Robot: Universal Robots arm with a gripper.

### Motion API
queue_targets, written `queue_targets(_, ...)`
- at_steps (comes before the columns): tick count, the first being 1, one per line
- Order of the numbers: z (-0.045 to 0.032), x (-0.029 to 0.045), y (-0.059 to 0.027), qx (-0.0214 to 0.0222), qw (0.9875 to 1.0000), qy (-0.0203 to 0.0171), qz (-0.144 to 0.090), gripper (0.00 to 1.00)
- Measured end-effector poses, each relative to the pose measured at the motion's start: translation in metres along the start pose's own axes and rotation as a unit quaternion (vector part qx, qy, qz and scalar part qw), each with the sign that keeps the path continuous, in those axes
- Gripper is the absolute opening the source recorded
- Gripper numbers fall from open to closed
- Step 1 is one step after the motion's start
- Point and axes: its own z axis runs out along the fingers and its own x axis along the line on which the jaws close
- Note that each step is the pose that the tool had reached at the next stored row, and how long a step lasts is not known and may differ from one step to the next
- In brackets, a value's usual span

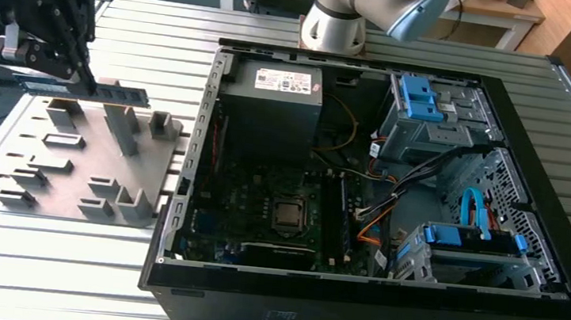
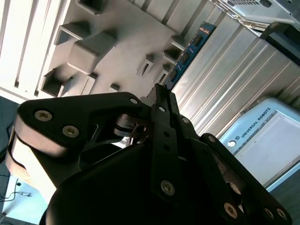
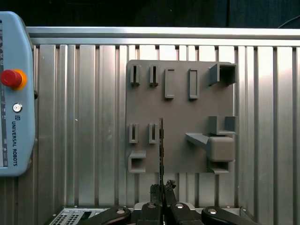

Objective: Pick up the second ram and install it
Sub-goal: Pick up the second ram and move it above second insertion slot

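At the exterior view's far left, the gripper [image 1: 86, 83] hangs over the far edge of the grey holder tray [image 1: 81, 186]. Its jaws are clenched on the second ram [image 1: 111, 95]. The stick is held level, long edge down, above the tray's blocks and well apart from the computer case [image 1: 356, 299]. (This view does not settle whether its lower edge touches the nearest block.)

In the first wrist view the second ram [image 3: 161, 140] appears edge-on as a thin dark line. It runs out from the gripper [image 3: 162, 185] across the grey holder tray [image 3: 180, 110], just beside a narrow slot block and not seated in it. A teach pendant [image 3: 16, 117] with a red button [image 3: 11, 78] lies on the slatted table [image 3: 84, 117] near the tray. In the second wrist view the blue-green board [image 2: 187, 51] extends beyond the gripper [image 2: 161, 96].

Further right in the exterior view, the case lies open on its side on the slatted table [image 1: 40, 277]. The power-supply box [image 1: 269, 106] sits in the far corner nearest the tray, with the motherboard [image 1: 260, 197] and its processor socket [image 1: 288, 214] in front of it. Blue drive carriers [image 1: 419, 102] occupy the case's side toward the exterior view's right. The arm base [image 1: 332, 18] stands behind the case.
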Motion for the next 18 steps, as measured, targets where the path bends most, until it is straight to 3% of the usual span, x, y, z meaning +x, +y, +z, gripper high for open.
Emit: queue_targets(18, 0.0001, -0.0005, -0.0371, 0.0, 1.0, 0.0, 0.0, 0.14)
